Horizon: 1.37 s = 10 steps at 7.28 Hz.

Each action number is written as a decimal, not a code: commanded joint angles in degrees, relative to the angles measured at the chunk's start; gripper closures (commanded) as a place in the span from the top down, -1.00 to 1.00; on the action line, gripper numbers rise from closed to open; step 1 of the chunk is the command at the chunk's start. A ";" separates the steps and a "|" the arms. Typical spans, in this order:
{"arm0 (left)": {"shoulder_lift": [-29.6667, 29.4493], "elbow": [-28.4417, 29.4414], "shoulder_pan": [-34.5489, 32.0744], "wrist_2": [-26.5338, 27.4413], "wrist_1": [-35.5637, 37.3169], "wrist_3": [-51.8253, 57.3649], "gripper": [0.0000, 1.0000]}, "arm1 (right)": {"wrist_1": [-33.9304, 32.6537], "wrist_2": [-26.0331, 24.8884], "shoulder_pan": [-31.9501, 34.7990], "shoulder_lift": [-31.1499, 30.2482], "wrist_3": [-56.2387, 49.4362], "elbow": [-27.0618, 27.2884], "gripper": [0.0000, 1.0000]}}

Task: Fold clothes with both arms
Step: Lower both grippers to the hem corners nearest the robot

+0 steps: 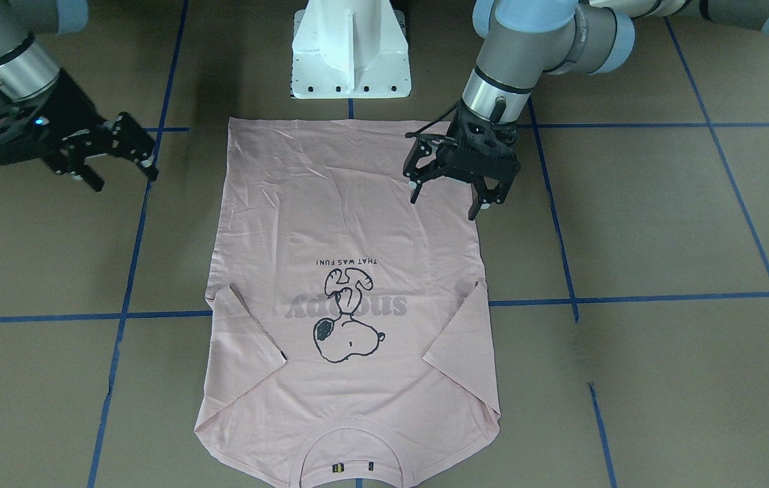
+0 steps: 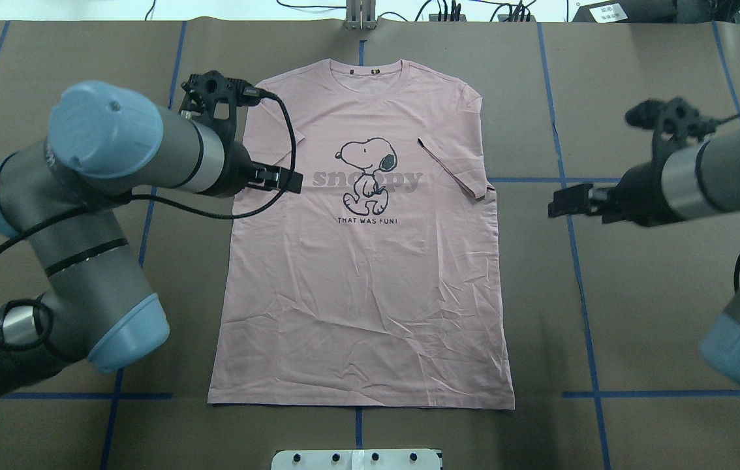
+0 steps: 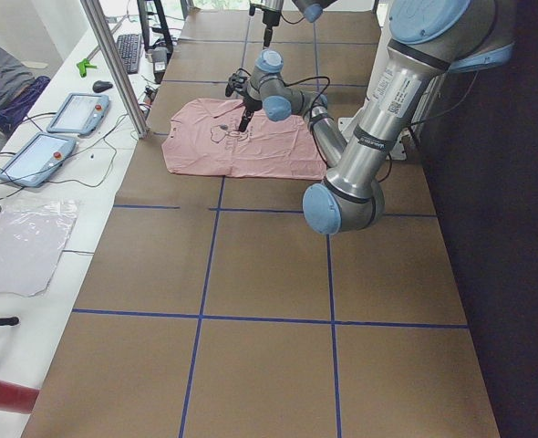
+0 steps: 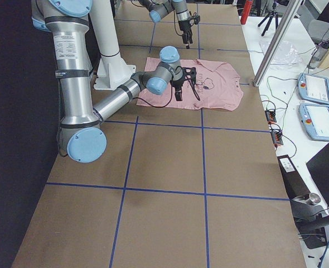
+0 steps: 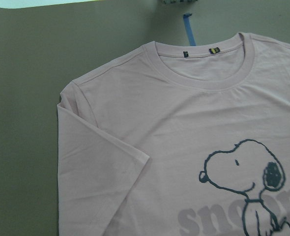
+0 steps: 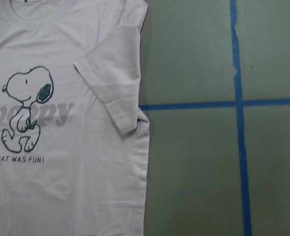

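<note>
The pale pink T-shirt (image 2: 363, 281) lies flat and face up on the brown table, with the Snoopy drawing (image 2: 367, 173) showing. Its collar (image 2: 365, 70) is on the far side from the robot's base. Both short sleeves are folded inward onto the body. My left gripper (image 1: 447, 198) is open and empty. It hovers above the shirt's edge near the left sleeve (image 5: 101, 167). My right gripper (image 1: 120, 171) is open and empty. It hangs over bare table beside the shirt, off the right sleeve (image 6: 110, 93). No fingers show in either wrist view.
The white pedestal base (image 1: 350, 54) stands just behind the shirt's hem. Blue tape lines (image 2: 575, 215) cross the brown table. A metal pole (image 3: 114, 64) and teach pendants (image 3: 36, 157) stand on a side bench beyond the collar side.
</note>
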 commanded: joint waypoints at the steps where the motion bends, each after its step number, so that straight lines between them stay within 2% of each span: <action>1: 6.85 -8.46 8.59 3.62 -0.10 -10.12 1.00 | -0.23 -20.90 -21.83 -5.38 17.34 6.63 0.84; 2: 9.13 -8.66 14.12 8.70 -0.10 -16.35 1.00 | -1.10 -26.22 -26.53 -6.18 19.40 6.64 0.82; 3: 10.29 -8.67 16.70 10.06 -0.10 -19.46 0.99 | -2.85 -30.80 -30.75 -6.10 24.21 6.64 0.78; 4: 12.82 -8.67 20.03 11.73 -0.10 -24.01 0.81 | -4.60 -33.19 -33.32 -6.10 24.95 6.55 0.78; 5: 14.85 -8.67 21.89 14.09 -0.10 -26.41 0.54 | -4.71 -34.17 -34.30 -6.10 25.22 6.46 0.78; 6: 16.96 -8.32 24.60 14.29 -0.10 -29.21 0.33 | -4.71 -34.62 -34.75 -6.10 25.22 6.37 0.78; 10: 19.87 -8.14 27.70 14.47 -0.10 -30.82 0.32 | -4.71 -35.24 -35.28 -6.01 25.22 6.29 0.79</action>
